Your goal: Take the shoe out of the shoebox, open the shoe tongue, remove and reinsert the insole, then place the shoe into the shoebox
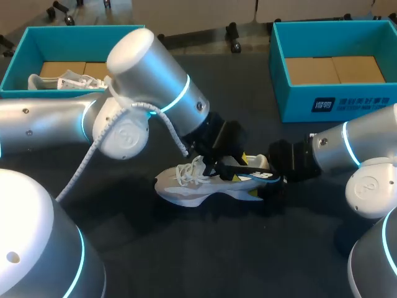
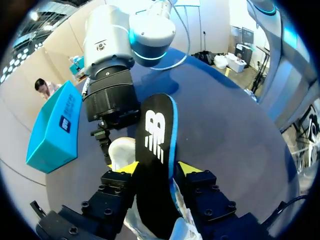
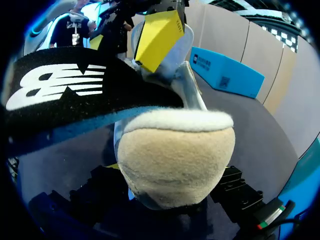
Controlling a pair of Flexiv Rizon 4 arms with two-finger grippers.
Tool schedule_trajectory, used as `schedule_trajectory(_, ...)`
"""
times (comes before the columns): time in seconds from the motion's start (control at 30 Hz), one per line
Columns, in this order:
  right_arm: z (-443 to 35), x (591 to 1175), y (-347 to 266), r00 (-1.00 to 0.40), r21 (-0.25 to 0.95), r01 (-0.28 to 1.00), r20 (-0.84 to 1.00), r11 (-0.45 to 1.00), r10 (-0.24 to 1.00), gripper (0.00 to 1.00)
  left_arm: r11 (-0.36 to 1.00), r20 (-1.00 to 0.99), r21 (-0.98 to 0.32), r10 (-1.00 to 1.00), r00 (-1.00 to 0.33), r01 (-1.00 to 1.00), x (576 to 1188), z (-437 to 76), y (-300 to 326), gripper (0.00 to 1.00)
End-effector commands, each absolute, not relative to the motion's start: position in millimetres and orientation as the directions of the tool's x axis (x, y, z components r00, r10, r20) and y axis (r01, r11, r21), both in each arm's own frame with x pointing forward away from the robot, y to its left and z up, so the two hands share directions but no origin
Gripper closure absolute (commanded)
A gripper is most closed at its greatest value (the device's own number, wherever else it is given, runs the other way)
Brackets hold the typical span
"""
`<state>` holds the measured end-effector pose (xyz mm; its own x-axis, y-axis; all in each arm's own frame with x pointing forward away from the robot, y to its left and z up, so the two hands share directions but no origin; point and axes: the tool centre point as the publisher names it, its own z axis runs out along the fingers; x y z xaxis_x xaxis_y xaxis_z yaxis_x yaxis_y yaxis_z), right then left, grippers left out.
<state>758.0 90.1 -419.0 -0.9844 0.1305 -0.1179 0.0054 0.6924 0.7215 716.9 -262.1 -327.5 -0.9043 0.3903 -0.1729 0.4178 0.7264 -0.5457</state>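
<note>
A white and beige shoe point(image 1: 192, 186) stands upright on the dark table, toe toward my left. Its black insole point(image 1: 251, 172) with a white logo sticks out of the opening. My left gripper point(image 1: 226, 166) is over the shoe's opening. In the left wrist view the insole point(image 2: 155, 150) stands between the yellow fingertips point(image 2: 129, 167), which press on both of its edges. My right gripper point(image 1: 273, 183) is at the heel. In the right wrist view the beige heel point(image 3: 175, 160) fills the gap between the right gripper's point(image 3: 170, 197) fingers, and the insole point(image 3: 75, 95) runs past above it.
A teal shoebox point(image 1: 25, 46) at the back left holds another white shoe point(image 1: 65, 81). A second teal shoebox point(image 1: 322, 105) with a cardboard floor stands at the back right. A white cable point(image 1: 93, 152) hangs from my left arm.
</note>
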Motion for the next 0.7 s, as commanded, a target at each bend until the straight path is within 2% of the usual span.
schedule_trajectory(0.03,-420,757,92,-0.984,0.717,0.007,-0.119,0.697,0.133,1.0,0.737,-0.217,-0.525,0.368,-0.904,0.426,716,-338,-269,0.58)
schedule_trajectory(0.37,-420,757,92,-0.984,0.717,0.007,-0.119,0.697,0.133,1.0,0.75,-0.235,-0.516,0.341,-0.91,0.414,722,-347,-277,0.6)
schedule_trajectory(0.7,-420,757,92,-0.984,0.717,0.007,-0.119,0.697,0.133,1.0,0.765,-0.266,-0.509,0.297,-0.917,0.395,732,-351,-277,0.8)
